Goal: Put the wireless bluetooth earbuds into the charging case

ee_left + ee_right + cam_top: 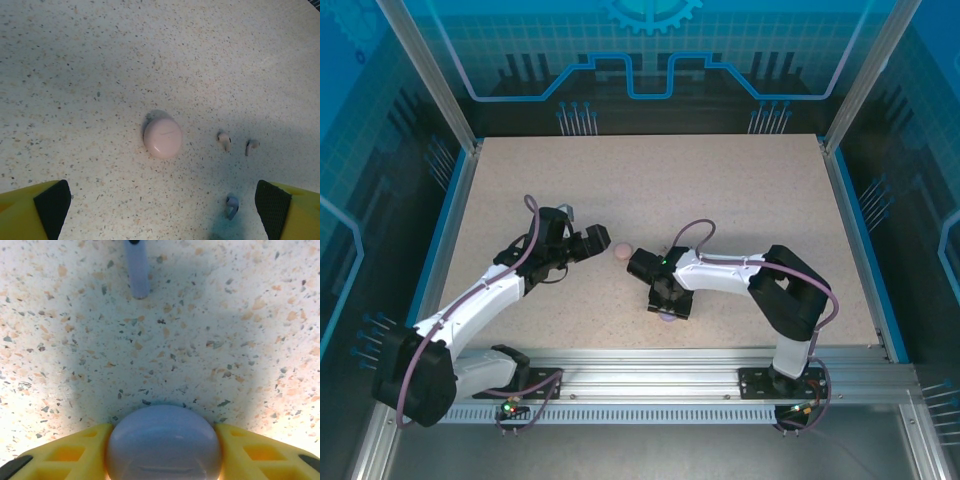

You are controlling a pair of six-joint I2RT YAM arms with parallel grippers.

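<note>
The right claw (161, 456) is clenched on the purple charging case (162, 432) by the middle of the table's (720, 180) near edge. A purple bud stem (137, 270) lies just ahead of it. The left claw (162, 201) gapes wide, grasping nothing, over mid-table. Ahead of it sits the pink case (162, 137), with two pale pink earbuds (224, 141) (251, 146) beside it. A purple earbud (231, 205) lies nearer the claw. Both cases look shut, so their contents are hidden.

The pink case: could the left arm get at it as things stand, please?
Probably yes: the left hand is open just short of the pink case, nothing between; the pink buds lie aside.
</note>
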